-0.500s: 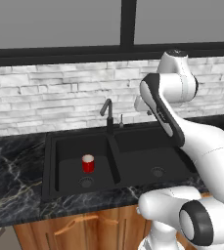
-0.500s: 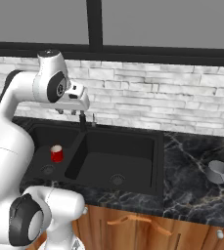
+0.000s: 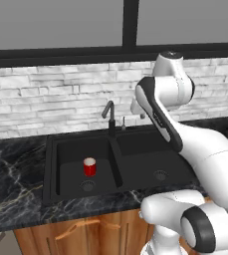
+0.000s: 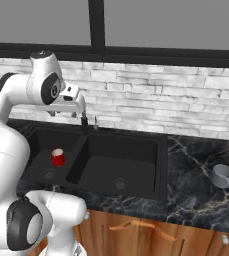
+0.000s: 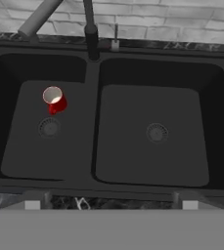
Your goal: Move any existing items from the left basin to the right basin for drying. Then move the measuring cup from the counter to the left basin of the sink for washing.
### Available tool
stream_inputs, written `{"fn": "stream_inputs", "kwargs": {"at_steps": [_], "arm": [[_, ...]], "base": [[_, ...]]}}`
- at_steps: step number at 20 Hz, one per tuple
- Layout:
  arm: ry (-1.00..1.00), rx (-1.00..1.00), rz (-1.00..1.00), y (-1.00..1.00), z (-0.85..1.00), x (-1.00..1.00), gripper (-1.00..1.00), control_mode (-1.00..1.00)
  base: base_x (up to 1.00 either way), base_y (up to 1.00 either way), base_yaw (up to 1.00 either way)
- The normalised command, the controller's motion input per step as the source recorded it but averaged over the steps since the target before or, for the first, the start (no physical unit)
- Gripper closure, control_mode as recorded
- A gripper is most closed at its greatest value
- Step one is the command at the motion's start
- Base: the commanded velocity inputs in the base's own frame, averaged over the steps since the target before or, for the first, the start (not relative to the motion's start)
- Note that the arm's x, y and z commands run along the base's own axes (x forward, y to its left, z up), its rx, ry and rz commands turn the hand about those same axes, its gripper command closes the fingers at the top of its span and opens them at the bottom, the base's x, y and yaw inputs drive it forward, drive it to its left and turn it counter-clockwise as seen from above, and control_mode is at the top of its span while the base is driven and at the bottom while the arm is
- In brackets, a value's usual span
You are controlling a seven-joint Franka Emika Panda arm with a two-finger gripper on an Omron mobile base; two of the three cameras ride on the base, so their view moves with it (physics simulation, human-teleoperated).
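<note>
The pincer [image 4: 81, 113] hangs wide open and empty, high above the sink's divider. The red cup [image 5: 54, 99] stands upright in the left basin [image 5: 15, 161], below and to the pincer's left, just behind the drain.

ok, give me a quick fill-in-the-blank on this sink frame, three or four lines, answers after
1. The red cup stands in the ____ basin of the sink.
2. The measuring cup lies on the ____ to the right of the sink.
3. The hand hangs above the sink with its jaws ____.
4. The faucet rises behind the central ____.

Answers: left; counter; open; divider
</note>
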Motion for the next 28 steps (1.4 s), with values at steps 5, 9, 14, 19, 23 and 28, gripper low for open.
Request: {"fn": "stream_inputs", "kwargs": {"at_steps": [5, 9, 14, 19, 23, 28], "arm": [[0.00, 0.00, -0.04, 0.25, -0.02, 0.00, -1.00, -1.00], [0.00, 0.00, -0.05, 0.27, -0.08, 0.00, -1.00, -1.00], [-0.01, 0.00, -0.03, 0.32, -0.21, -0.02, -1.00, -1.00], [-0.03, 0.00, -0.04, 0.36, -0.28, -0.03, -1.00, -1.00], [-0.01, 0.00, -0.02, 0.32, -0.24, 0.00, -1.00, -1.00], [-0.03, 0.00, -0.02, 0.28, -0.25, 0.00, -1.00, -1.00]], "base": [[0.00, 0.00, 0.00], [0.00, 0.00, 0.00], [0.00, 0.00, 0.00], [0.00, 0.00, 0.00], [0.00, 0.00, 0.00], [0.00, 0.00, 0.00]]}}
